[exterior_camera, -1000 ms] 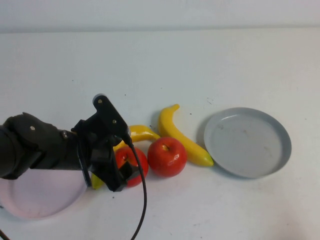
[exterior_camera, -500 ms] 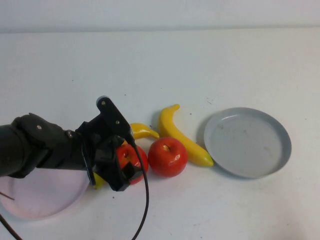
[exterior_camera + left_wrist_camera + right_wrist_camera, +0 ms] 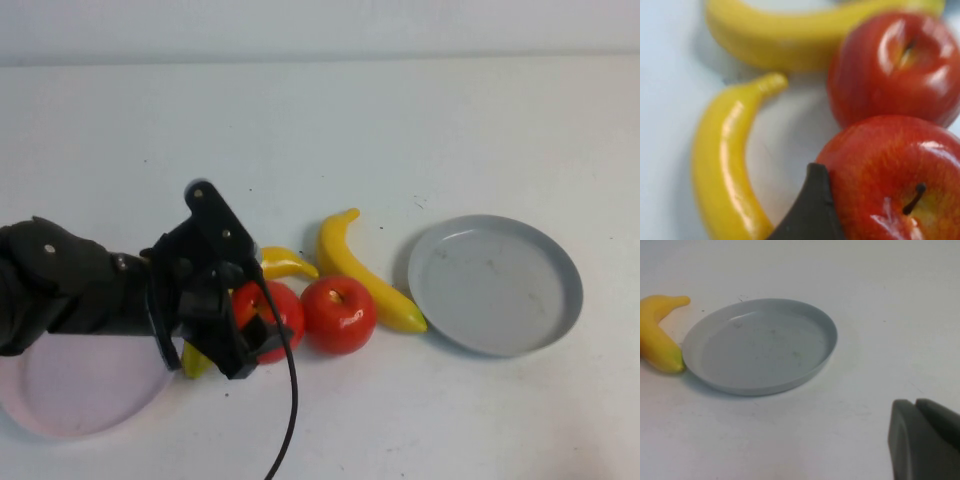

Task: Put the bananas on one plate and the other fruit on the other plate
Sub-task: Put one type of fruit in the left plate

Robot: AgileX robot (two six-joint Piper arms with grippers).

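My left gripper (image 3: 258, 310) is shut on a red apple (image 3: 285, 308), held just above the table, right of the pale pink plate (image 3: 70, 395). In the left wrist view this apple (image 3: 880, 170) fills the space beside one dark finger (image 3: 810, 215). The second red apple (image 3: 340, 313) touches it. One yellow banana (image 3: 365, 272) lies between the apples and the grey plate (image 3: 495, 285). The other banana (image 3: 283, 263) lies behind the held apple, largely hidden by the gripper. My right gripper (image 3: 922, 440) is shut and empty, near the grey plate (image 3: 760, 347), out of the high view.
White table all around, with open room behind the fruit and in front of the grey plate. The left arm's black cable (image 3: 285, 420) hangs toward the table's front edge. Both plates hold nothing.
My left gripper has closed on the left apple and raised it slightly away from me. The apple now sits against the second apple, which shifted a little to the right.
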